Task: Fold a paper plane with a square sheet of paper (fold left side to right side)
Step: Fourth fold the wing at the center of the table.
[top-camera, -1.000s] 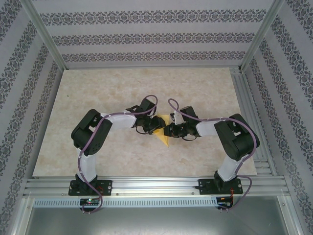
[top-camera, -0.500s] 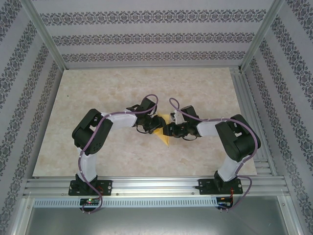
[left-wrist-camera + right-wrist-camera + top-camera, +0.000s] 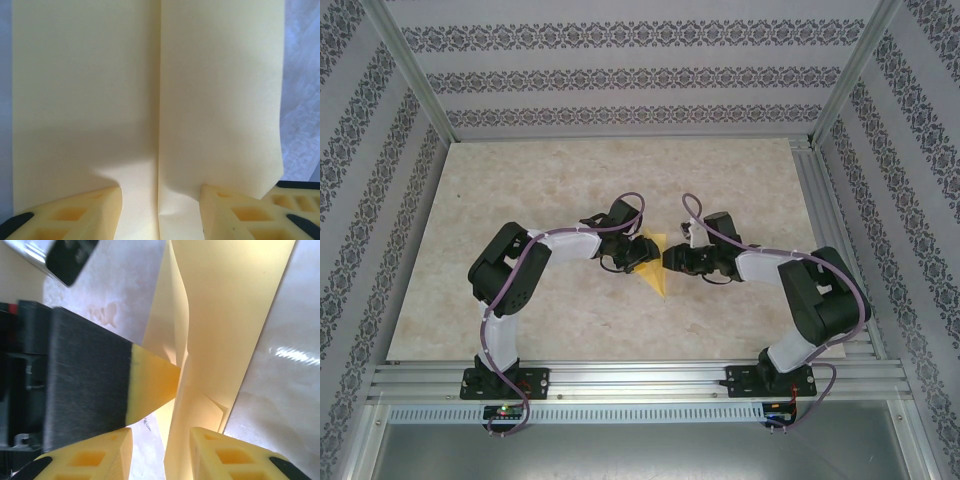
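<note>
The pale-yellow sheet of paper [image 3: 658, 270] lies mid-table, tapering to a point toward the near edge. My left gripper [image 3: 640, 250] meets it from the left and my right gripper [image 3: 670, 258] from the right. In the left wrist view the paper [image 3: 100, 90] faces the camera with a centre crease; the left gripper [image 3: 160, 189] is open, fingertips [image 3: 75, 215] resting against the sheet either side of the crease. In the right wrist view a raised flap of the paper [image 3: 225, 315] runs between the open right gripper [image 3: 161, 432] without being pinched. The left gripper's yellow fingertip [image 3: 152, 385] touches that flap.
The marbled tabletop [image 3: 540, 180] stretches around the paper. Aluminium frame rails [image 3: 620, 375] run along the near edge and a post [image 3: 820, 190] along the right side. Patterned walls enclose the back and sides.
My right gripper has opened its jaws and let the paper go, and the right arm's elbow has swung out to the right. The left arm has stayed put.
</note>
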